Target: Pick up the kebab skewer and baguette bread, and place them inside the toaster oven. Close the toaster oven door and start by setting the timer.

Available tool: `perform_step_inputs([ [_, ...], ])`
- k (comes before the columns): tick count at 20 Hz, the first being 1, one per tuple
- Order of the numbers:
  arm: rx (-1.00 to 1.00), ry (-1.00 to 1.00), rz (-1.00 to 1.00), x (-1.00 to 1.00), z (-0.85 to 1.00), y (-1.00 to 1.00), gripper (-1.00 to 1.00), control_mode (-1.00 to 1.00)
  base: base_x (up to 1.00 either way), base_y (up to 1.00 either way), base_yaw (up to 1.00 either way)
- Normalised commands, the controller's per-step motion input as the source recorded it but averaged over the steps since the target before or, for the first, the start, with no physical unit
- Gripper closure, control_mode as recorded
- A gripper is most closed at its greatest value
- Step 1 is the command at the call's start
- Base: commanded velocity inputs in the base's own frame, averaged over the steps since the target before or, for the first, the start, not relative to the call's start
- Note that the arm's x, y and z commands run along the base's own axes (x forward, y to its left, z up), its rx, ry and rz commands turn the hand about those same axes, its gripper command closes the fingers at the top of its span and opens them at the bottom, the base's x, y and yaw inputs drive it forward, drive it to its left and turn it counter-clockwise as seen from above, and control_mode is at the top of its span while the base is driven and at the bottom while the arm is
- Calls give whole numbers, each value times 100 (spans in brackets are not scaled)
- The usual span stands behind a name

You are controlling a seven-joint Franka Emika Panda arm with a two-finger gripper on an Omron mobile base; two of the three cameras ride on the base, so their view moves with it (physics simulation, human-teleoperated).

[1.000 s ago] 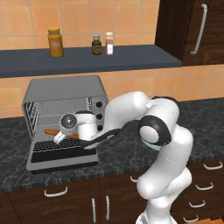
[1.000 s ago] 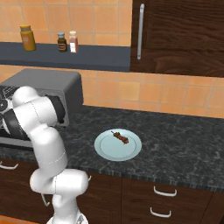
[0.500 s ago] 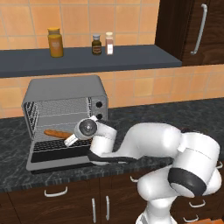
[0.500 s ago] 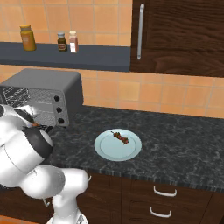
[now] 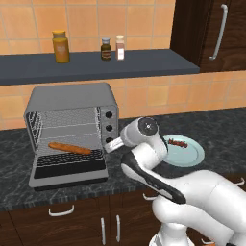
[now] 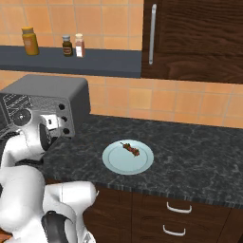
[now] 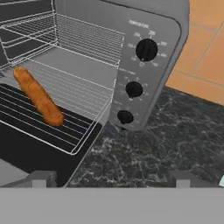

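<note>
The toaster oven (image 5: 72,98) stands at the counter's left with its door (image 5: 67,178) folded down flat. The baguette bread (image 5: 69,148) lies on the wire rack inside, shown in the hand view as an orange-brown stick (image 7: 37,97) left of the three dark knobs (image 7: 134,89). My gripper (image 5: 112,143) hangs open and empty just right of the oven's front, beside the knob panel, with its fingertips (image 7: 41,178) wide apart. The kebab skewer (image 5: 178,142) rests on a pale plate (image 5: 194,156) right of the arm, also seen as dark chunks (image 6: 130,149) from the right base camera.
A dark shelf (image 5: 144,62) above the oven holds an orange jar (image 5: 61,46) and two small bottles (image 5: 106,48). A dark cabinet with a metal handle (image 5: 218,31) hangs at the upper right. Drawers (image 6: 173,206) run below the speckled counter (image 6: 199,156).
The arm has drawn back out of the oven and swung right, toward the knob panel. The baguette stays behind on the rack. The jaws remain open.
</note>
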Motion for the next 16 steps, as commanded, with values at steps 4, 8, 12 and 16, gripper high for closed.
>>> perform_step_inputs([
  [4,0,27,-28,-29,56,-100,-100,-100,0,0,0],
  [8,0,34,-37,-22,51,-100,-100,-100,0,0,0],
  [12,0,31,-40,-6,21,-100,-100,-100,0,0,0],
  [16,0,5,-21,-7,-15,-100,-100,-100,0,0,0],
])
